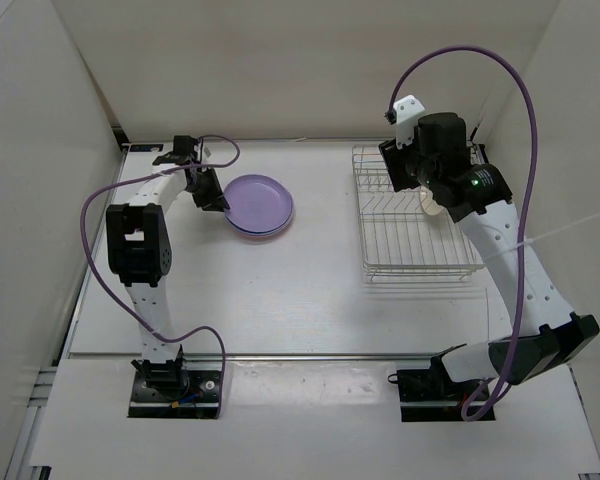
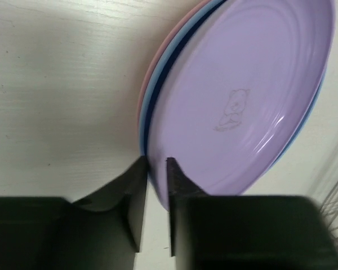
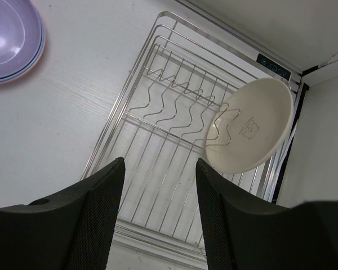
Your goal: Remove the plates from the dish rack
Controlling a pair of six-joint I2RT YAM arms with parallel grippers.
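Three plates lie stacked on the table: the purple plate on top, the blue plate under it and the pink plate at the bottom. My left gripper straddles the purple plate's near rim, its jaws only narrowly parted, and the plate rests flat on the stack. The cream plate stands tilted among the prongs at the far right of the dish rack. My right gripper hovers open above the rack, holding nothing.
White walls close in the table on the left, back and right. The rack stands close to the right wall. Purple cables loop from both arms. A seam runs across the table in front of the arm bases.
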